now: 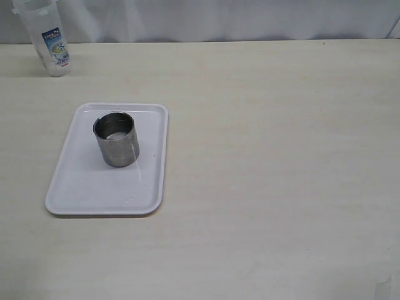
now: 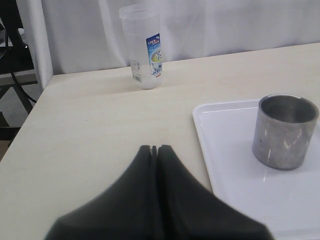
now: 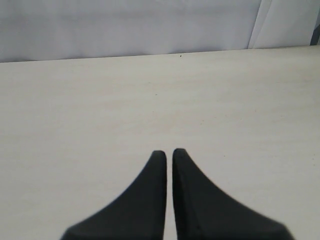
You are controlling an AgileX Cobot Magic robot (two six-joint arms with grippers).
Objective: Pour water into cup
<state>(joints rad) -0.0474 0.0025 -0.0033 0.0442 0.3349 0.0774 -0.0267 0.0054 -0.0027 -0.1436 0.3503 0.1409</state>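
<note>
On the tray [image 1: 94, 187] stands a brushed-steel cup [image 1: 117, 147]; left gripper [image 2: 154, 148], right gripper [image 3: 169, 152] closed, empty.

We see what looks like a robot lab's test bench rather than a home. A pale table [image 1: 281, 162] is backed by a plain white curtain [image 1: 219, 19] hung along its far edge. A white tray [image 1: 75, 190] with a steel cup [image 1: 116, 140] and a clear jug [image 1: 53, 44] are set out like props. Beyond the table's side edge stands a dark frame [image 2: 7, 55], too dim for us to name.
</note>
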